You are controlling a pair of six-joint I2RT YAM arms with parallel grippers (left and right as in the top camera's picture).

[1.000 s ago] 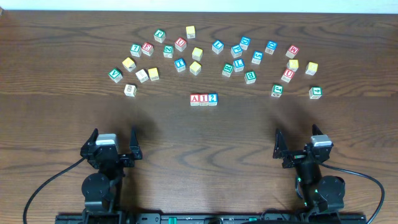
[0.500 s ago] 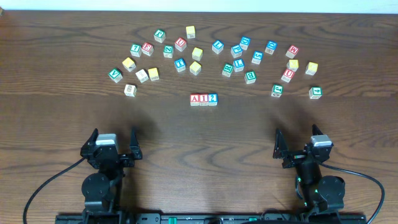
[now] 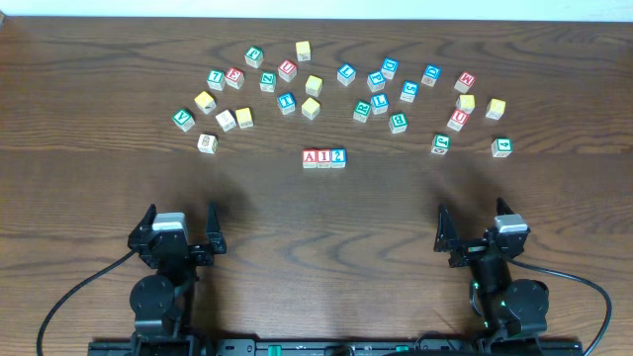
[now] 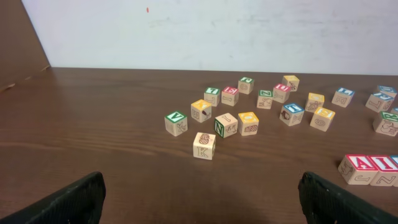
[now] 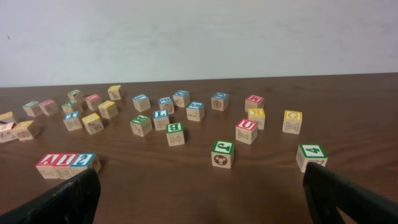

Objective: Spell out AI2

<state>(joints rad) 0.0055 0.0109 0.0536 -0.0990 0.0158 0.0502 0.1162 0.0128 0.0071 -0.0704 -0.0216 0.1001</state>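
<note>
Three blocks stand side by side in a row at the table's middle: a red A block point(image 3: 311, 158), a red I block point(image 3: 324, 158) and a blue 2 block point(image 3: 338, 157). The row also shows at the right edge of the left wrist view point(image 4: 373, 168) and at the left of the right wrist view point(image 5: 65, 163). My left gripper point(image 3: 180, 230) is open and empty near the front edge, far from the row. My right gripper point(image 3: 475, 228) is open and empty at the front right.
Several loose letter blocks lie scattered across the back of the table, from a green V block point(image 3: 183, 120) at left to a green 4 block point(image 3: 501, 147) at right. A plain block point(image 3: 206, 143) sits nearest the left arm. A white wall stands behind the table.
</note>
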